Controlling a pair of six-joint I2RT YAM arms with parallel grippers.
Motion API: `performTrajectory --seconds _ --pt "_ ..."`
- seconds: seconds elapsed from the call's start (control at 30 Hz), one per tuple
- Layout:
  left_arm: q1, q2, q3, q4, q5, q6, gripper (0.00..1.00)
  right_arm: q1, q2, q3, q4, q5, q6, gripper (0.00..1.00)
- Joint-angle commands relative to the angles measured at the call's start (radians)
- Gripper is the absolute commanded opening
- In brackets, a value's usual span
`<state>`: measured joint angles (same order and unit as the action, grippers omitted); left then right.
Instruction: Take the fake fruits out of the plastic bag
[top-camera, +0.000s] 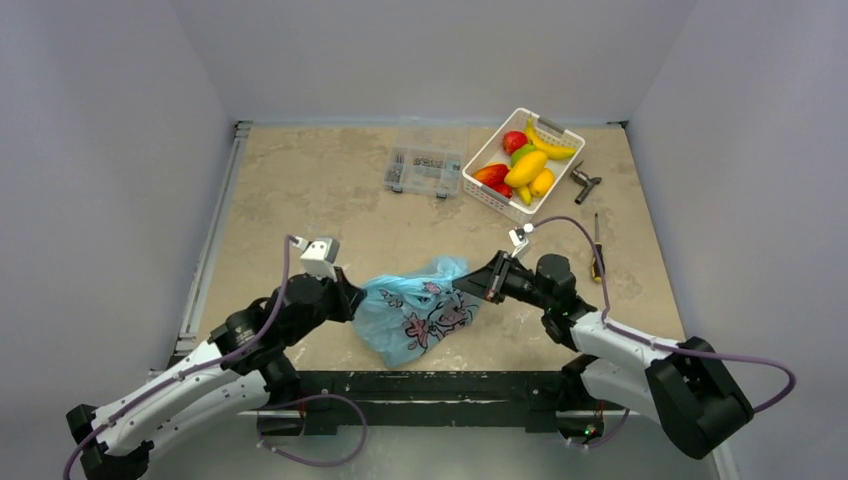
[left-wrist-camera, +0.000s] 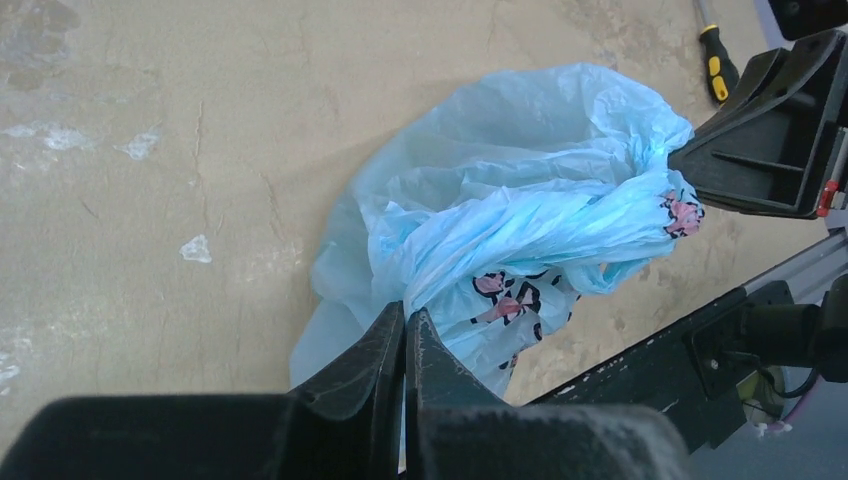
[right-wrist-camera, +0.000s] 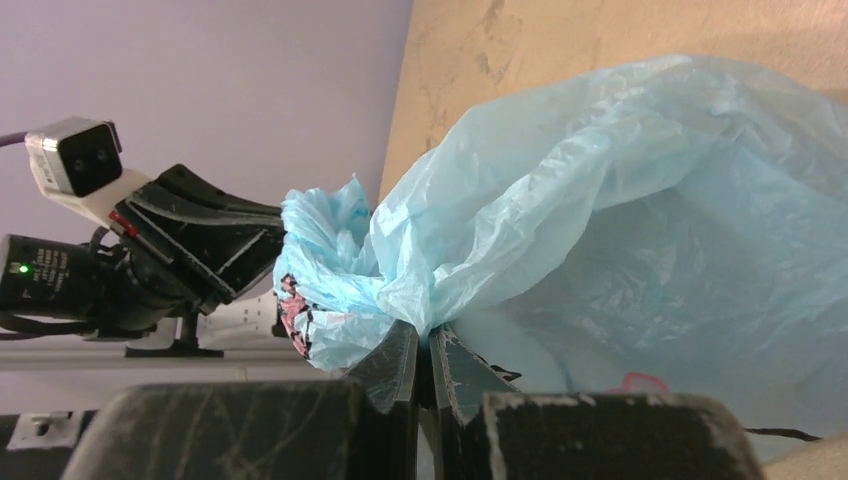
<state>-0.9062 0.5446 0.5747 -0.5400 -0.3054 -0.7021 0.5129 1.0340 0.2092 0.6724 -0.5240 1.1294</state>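
Observation:
The light blue plastic bag (top-camera: 420, 310) with its pink-and-black print hangs stretched between my two grippers near the table's front edge. My left gripper (top-camera: 352, 297) is shut on the bag's left side; its jaws pinch a fold of the bag (left-wrist-camera: 500, 230) in the left wrist view, gripper (left-wrist-camera: 405, 318). My right gripper (top-camera: 480, 283) is shut on the bag's right side, pinching bunched plastic (right-wrist-camera: 600, 200) at the gripper (right-wrist-camera: 422, 335). The dark red fruit and the green grapes are hidden; no fruit shows through the bag.
A white basket (top-camera: 495, 197) at the back right holds a yellow banana, mangoes and red fruits. A clear parts box (top-camera: 424, 171) stands left of it. A dark metal tool (top-camera: 583, 182) and a screwdriver (top-camera: 597, 250) lie at the right.

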Motion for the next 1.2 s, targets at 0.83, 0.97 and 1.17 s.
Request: performTrajectory --seconds 0.83,0.97,1.17 --pt "0.003 0.06 0.022 0.059 0.105 -0.039 0.0 0.78 0.193 0.862 -1.029 0.945 -1.076 0.71" --pt "0.003 0.054 0.025 0.058 0.111 -0.035 0.0 0.84 0.336 0.949 -1.113 1.089 -1.094 0.74" --pt "0.003 0.056 0.042 0.028 0.12 -0.037 0.0 0.869 0.383 0.95 -1.108 1.049 -1.122 0.78"
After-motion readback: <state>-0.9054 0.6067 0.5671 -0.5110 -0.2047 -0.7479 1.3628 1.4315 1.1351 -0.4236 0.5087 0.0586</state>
